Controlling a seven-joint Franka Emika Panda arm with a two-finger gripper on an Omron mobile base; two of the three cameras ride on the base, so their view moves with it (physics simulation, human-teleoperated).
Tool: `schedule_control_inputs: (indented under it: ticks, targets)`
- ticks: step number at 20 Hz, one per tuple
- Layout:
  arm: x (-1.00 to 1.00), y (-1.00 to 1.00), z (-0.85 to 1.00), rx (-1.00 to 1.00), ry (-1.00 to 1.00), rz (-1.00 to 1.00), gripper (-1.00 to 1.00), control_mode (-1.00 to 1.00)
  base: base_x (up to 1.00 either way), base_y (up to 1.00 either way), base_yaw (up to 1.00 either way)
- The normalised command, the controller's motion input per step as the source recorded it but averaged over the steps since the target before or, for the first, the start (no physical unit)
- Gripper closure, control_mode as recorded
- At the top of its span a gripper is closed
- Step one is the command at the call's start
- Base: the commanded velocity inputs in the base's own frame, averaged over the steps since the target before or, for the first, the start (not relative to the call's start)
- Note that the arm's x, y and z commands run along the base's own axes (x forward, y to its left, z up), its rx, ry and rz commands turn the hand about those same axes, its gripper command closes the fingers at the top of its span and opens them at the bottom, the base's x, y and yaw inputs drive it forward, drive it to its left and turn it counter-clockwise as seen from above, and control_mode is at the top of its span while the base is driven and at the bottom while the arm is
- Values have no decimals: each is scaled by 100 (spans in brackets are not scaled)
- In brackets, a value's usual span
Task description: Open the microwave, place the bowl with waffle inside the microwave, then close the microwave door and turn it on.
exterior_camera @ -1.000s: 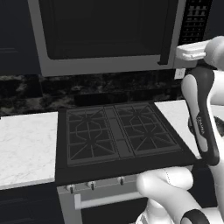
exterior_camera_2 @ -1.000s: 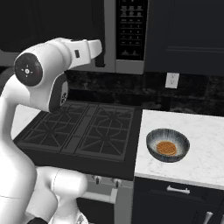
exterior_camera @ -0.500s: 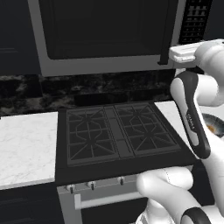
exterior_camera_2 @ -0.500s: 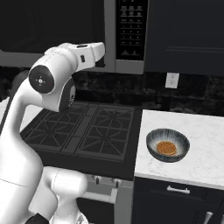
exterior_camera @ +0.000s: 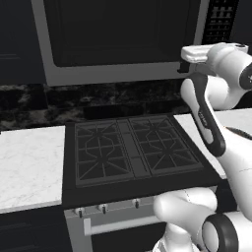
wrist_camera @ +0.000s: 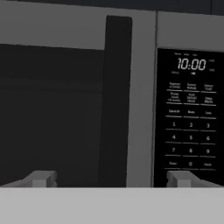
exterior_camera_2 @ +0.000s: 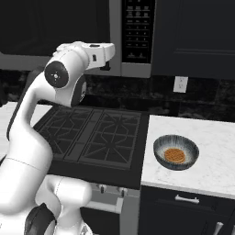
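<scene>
Microwave [exterior_camera: 123, 42] fills top of left base view, microwave door [wrist_camera: 57, 100] shut; step: pull it open; bar handle [wrist_camera: 114, 103] centre of hand view, keypad [wrist_camera: 190, 127] right; end effector [wrist_camera: 109, 178] open, empty, straddling handle; advance square, close on bar, swing outward; bowl [exterior_camera_2: 176, 153] with waffle [exterior_camera_2: 174, 155] on worktop [exterior_camera_2: 209, 151], lower right of right base view.

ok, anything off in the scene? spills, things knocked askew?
Nothing stands out. The microwave door is shut and sits square, its handle straight. The bowl stands upright on the counter right of the stove, with the waffle inside. The gripper is open, facing the handle.
</scene>
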Motion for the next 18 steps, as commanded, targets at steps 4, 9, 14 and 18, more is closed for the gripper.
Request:
schedule_control_inputs:
  ticks: [4, 9, 14, 18]
  targets:
    - [51, 0, -10, 5, 2, 0, -100, -100, 0, 0, 0]
    - [50, -3, -7, 2, 4, 0, -100, -100, 0, 0, 0]
    - [57, 0, -2, 0, 2, 0, -100, -100, 0, 0, 0]
    - [43, 0, -1, 0, 0, 0, -100, -100, 0, 0, 0]
